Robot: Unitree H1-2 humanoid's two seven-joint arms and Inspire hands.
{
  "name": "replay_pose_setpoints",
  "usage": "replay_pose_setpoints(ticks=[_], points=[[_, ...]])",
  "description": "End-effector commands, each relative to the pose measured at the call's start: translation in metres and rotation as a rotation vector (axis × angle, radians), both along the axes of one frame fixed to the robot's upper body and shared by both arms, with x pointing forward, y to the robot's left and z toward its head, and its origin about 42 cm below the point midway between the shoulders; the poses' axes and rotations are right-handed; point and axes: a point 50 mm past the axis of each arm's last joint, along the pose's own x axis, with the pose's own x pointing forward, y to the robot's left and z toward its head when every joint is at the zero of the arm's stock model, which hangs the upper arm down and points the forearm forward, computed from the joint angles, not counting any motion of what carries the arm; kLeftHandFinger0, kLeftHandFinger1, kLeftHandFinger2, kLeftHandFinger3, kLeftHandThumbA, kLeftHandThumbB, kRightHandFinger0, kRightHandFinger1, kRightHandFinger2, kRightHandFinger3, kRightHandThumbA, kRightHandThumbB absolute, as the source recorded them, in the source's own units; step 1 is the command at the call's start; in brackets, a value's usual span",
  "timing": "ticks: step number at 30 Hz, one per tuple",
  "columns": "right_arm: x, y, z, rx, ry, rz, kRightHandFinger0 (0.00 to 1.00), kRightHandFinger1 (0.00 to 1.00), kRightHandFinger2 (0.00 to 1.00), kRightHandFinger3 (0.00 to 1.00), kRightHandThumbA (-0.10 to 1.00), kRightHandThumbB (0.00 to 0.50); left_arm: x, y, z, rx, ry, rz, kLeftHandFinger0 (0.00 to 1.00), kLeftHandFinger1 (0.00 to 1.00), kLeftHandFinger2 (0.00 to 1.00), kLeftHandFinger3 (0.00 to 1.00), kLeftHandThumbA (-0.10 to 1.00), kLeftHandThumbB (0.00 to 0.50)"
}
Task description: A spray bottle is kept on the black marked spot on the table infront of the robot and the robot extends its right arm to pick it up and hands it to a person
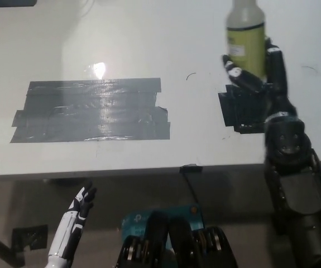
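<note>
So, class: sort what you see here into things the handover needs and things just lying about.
Job in hand:
spray bottle, held in the right hand
small black mark on the table

Lying about:
large tape patch
left hand, resting low below the table edge

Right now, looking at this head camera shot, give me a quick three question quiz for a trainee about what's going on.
1. True or false: the spray bottle stands on the small black mark.
2. Which hand holds the bottle? A) white left hand B) black right hand C) a person's hand
3. Fill in: the left hand hangs below the ___ edge.

Key: 1. False, it is lifted above the mark. 2. B, the right hand. 3. Table.
</note>
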Motion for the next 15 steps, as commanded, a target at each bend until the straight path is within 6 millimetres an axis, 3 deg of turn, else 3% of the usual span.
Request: replay_pose_setpoints(ticks=[1,4,6,8,11,15], points=[[0.005,0.045,0.027,0.108,0.032,0.188,0.01,0.45,0.81,0.79,-0.10,0.106,0.004,0.002,0.010,0.017,-0.047,-0.001,1.00,1.00,1.00,1.00,1.00,0.286],[0.007,0.050,0.010,0.153,0.094,0.190,0.03,0.50,0.87,0.84,-0.10,0.101,0.005,0.003,0.011,0.028,-0.048,-0.003,1.00,1.00,1.00,1.00,1.00,0.286],[0.010,0.051,-0.010,0.227,0.157,0.208,0.01,0.50,0.85,0.85,-0.10,0.092,0.006,0.003,0.012,0.034,-0.052,-0.006,1.00,1.00,1.00,1.00,1.00,0.284],[0.013,0.051,-0.032,0.305,0.231,0.205,0.00,0.48,0.83,0.84,-0.10,0.118,0.006,0.003,0.012,0.051,-0.049,-0.012,1.00,1.00,1.00,1.00,1.00,0.292],[0.012,0.052,-0.051,0.352,0.295,0.180,0.00,0.47,0.83,0.85,-0.10,0.137,0.003,0.003,0.013,0.068,-0.040,-0.015,1.00,1.00,1.00,1.00,1.00,0.295],[0.008,0.052,-0.069,0.372,0.320,0.156,0.03,0.48,0.80,0.80,-0.10,0.112,0.003,0.002,0.012,0.082,-0.041,-0.019,1.00,1.00,1.00,1.00,1.00,0.295]])
